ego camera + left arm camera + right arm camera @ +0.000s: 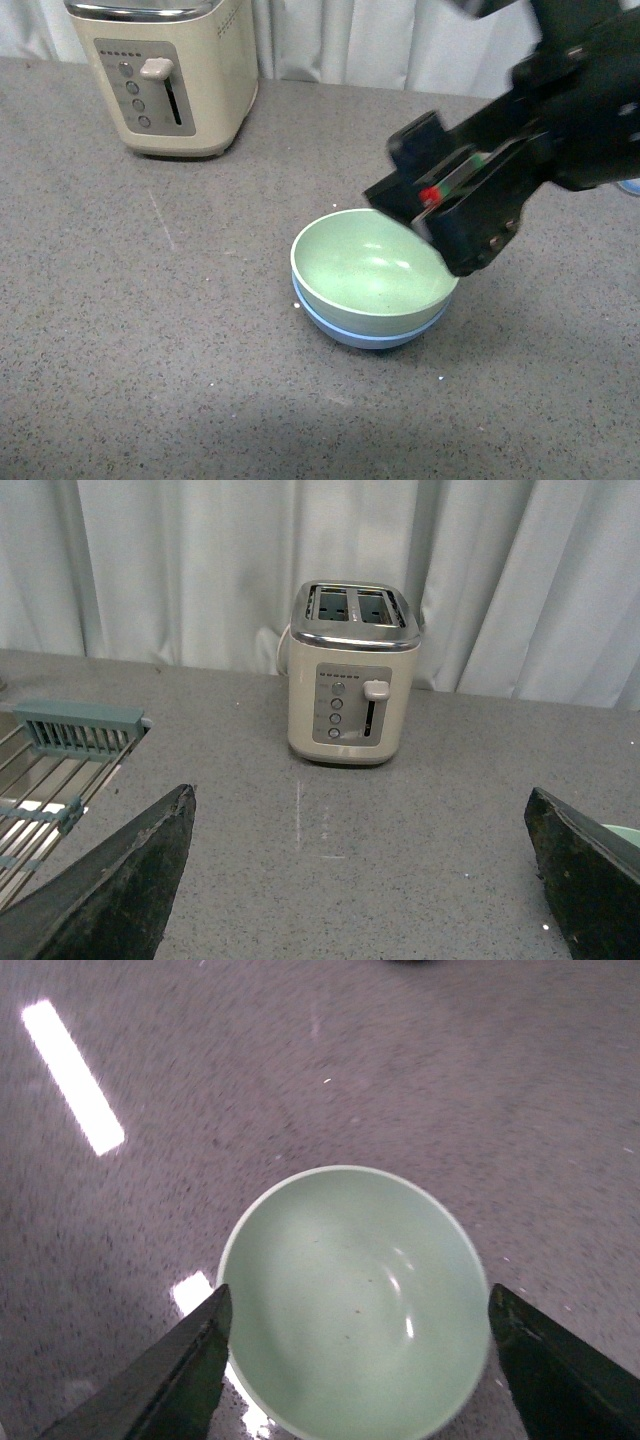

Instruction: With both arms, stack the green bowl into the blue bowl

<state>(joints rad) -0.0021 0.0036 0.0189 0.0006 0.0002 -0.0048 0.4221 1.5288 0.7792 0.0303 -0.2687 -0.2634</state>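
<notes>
The green bowl [368, 272] sits nested inside the blue bowl [370, 336] on the grey counter; only the blue bowl's lower rim and side show under it. My right gripper [432, 222] hangs open just above the green bowl's far right rim, touching nothing. In the right wrist view the green bowl [355, 1300] lies below and between the open fingers [180, 1365]. My left gripper [365, 880] is open and empty over bare counter; it is out of the front view. A sliver of the green bowl [625, 835] shows beside its finger.
A cream toaster [165, 70] stands at the back left of the counter, also in the left wrist view [350, 675]. A wire dish rack [55, 765] lies off to one side. Grey curtains hang behind the counter.
</notes>
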